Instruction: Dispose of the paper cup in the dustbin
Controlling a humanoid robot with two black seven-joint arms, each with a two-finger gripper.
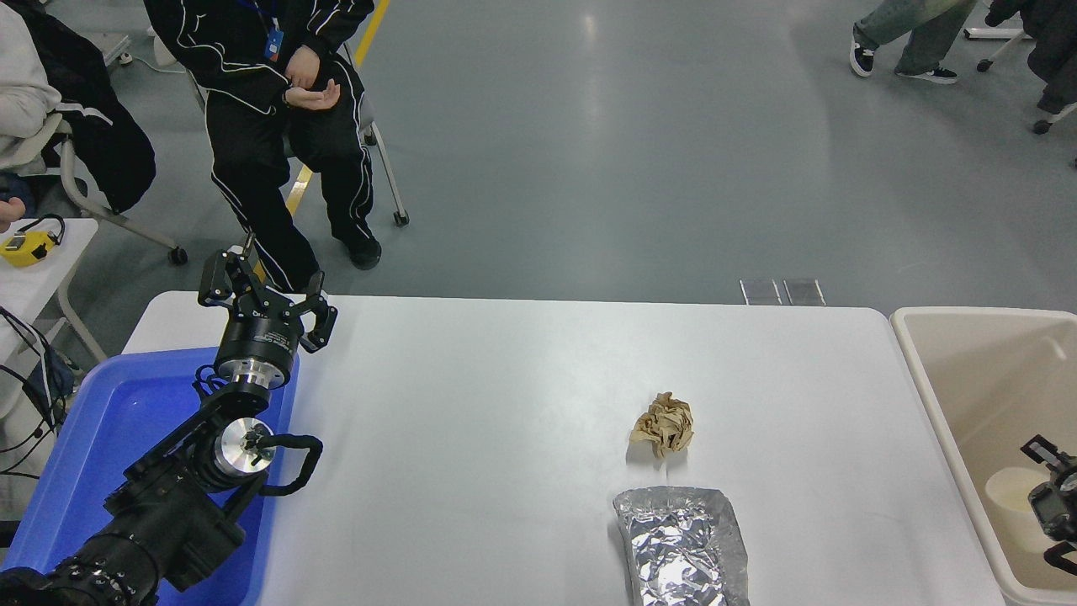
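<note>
The paper cup [1012,505] shows as a cream round shape inside the beige dustbin [930,396] at the table's right end. My right gripper [1052,503] is at the picture's right edge, over the bin and right beside the cup. It is mostly cut off, so I cannot tell whether it grips the cup or is apart from it. My left arm is parked at the lower left, with its left gripper [267,296] open and empty above the table's far left corner.
A crumpled brown paper ball [664,424] and a silver foil bag [681,547] lie on the white table [505,421], right of centre. A blue tray [101,438] sits under the left arm. A person [278,109] sits beyond the far left edge.
</note>
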